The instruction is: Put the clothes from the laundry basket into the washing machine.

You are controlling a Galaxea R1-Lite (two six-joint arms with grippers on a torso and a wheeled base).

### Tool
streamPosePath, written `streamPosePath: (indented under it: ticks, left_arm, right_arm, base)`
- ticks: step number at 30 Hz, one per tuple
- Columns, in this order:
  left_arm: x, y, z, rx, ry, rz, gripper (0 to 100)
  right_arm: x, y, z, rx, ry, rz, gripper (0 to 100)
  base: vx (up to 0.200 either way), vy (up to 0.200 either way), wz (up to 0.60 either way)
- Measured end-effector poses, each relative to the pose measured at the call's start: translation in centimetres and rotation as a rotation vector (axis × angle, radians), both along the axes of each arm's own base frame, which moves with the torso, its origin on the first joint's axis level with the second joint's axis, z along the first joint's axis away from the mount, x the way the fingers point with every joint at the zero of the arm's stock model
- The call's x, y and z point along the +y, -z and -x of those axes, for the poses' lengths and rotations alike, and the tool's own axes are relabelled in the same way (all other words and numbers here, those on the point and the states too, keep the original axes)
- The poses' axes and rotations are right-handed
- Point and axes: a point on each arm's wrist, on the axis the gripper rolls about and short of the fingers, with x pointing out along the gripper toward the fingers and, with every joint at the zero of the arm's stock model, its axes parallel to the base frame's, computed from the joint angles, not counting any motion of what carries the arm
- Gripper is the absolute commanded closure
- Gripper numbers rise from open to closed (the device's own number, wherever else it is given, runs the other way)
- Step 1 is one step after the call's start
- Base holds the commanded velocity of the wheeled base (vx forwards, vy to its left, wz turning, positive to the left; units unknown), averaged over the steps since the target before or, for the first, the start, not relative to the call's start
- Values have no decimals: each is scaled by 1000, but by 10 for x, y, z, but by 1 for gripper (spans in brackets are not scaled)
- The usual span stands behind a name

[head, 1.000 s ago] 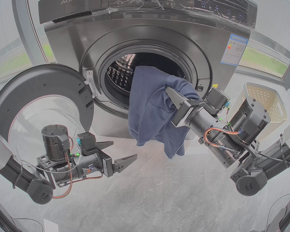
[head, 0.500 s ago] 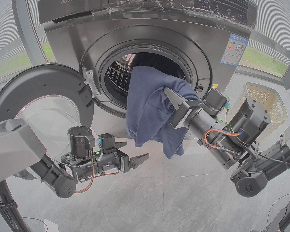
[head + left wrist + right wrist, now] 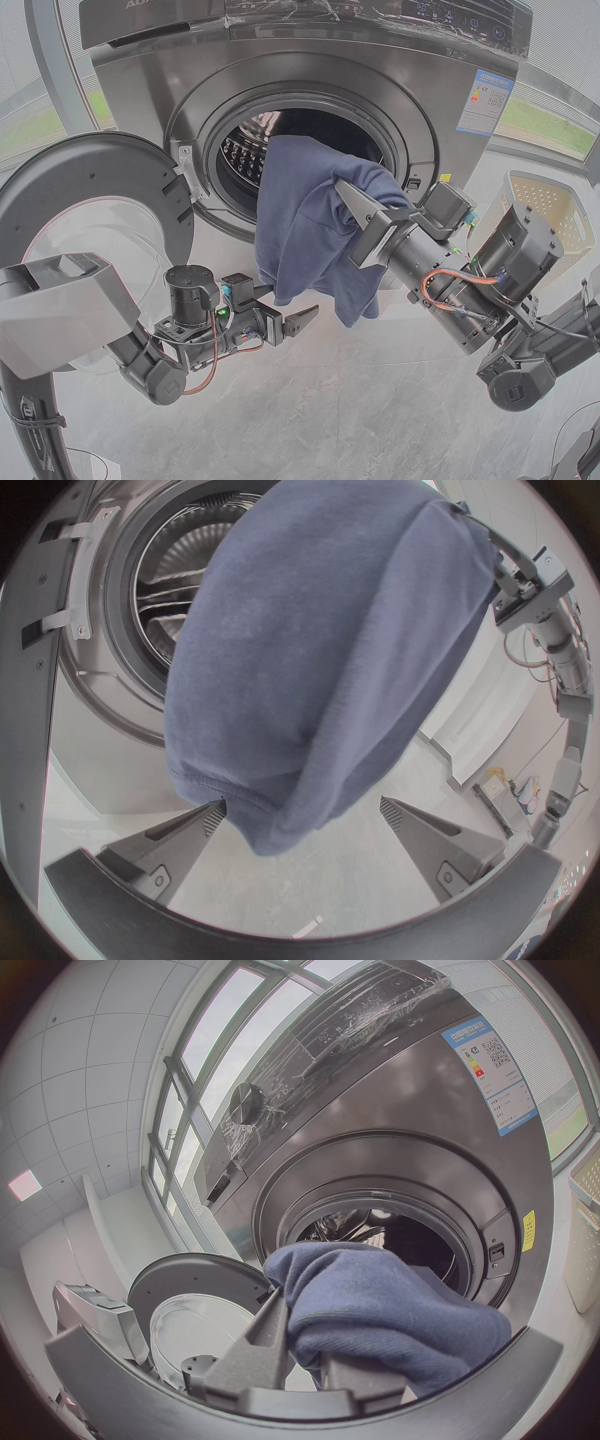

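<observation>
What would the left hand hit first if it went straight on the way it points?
The hanging hem of the blue garment, which dangles inside the open left hand; the washing machine front seems farther behind, though depth is unclear.

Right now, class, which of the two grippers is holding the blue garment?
The right gripper: it is shut on the blue garment, while the left gripper sits open below the hem, gripping nothing.

Pale grey tiled floor [image 3: 350, 400], washing machine [image 3: 156, 81] standing on it, laundry basket [image 3: 550, 200] just beside
</observation>
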Motion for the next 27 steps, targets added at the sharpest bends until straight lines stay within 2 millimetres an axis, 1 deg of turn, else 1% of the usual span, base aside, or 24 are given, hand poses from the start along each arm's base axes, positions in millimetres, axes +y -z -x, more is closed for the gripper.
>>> streamPosePath:
  ticks: [1,2,7,14,19,25,26,27]
  left_arm:
    - [-1,0,-2,-7,-8,3,0]
    - [-2,1,-5,-13,-18,5,100]
    - [-5,3,-11,-29,-40,10,100]
    - [-5,2,-8,-49,-40,20,100]
    - [-4,1,-2,-52,-37,21,100]
    - [-1,-3,14,-68,-23,31,100]
    - [-1,-3,17,-66,-19,30,0]
    - [0,-2,20,-64,-15,27,0]
  right_arm:
    - [0,0,0,0,0,0,100]
    - [0,-1,1,-2,0,-1,100]
    - [-1,-2,2,-5,0,-4,100]
    - [-2,-3,3,-5,1,-5,100]
    - [-3,-3,3,-4,2,-3,100]
    - [-3,-2,2,-3,5,-3,100]
    - [-3,-2,2,-2,6,-2,100]
    - [-3,-2,2,-2,6,-2,100]
  base:
    - [0,0,0]
    - [0,0,0]
    - [0,0,0]
    - [0,0,0]
    - [0,0,0]
    - [0,0,0]
    - [0,0,0]
    - [0,0,0]
